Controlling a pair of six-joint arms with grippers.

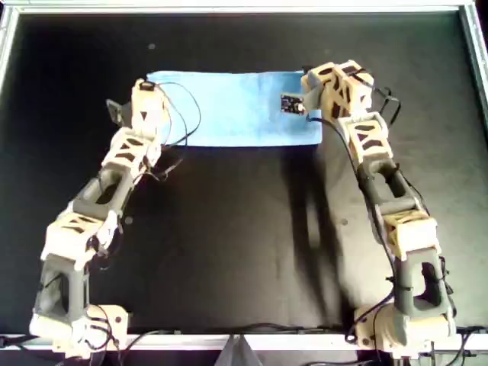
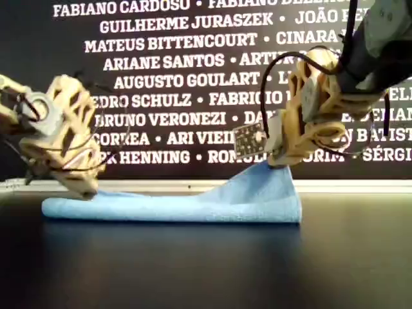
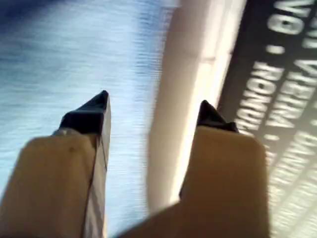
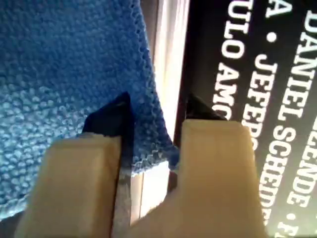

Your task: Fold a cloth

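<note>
my second gripper (image 4: 151,116): jaws narrowly parted, pinching a raised corner of the light blue woven cloth (image 1: 236,107) | my first gripper (image 3: 153,111): jaws spread, empty, over blurred cloth | cloth: folded strip at the black table's (image 1: 244,236) far edge, its ends hidden under both arms

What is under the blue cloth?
The cloth lies folded on the black table; only table shows around it. Anything beneath its layers is hidden.

A black tabletop (image 1: 229,229) with a pale metal rim (image 1: 244,8) sits before a dark name-covered banner (image 2: 174,77).
</note>
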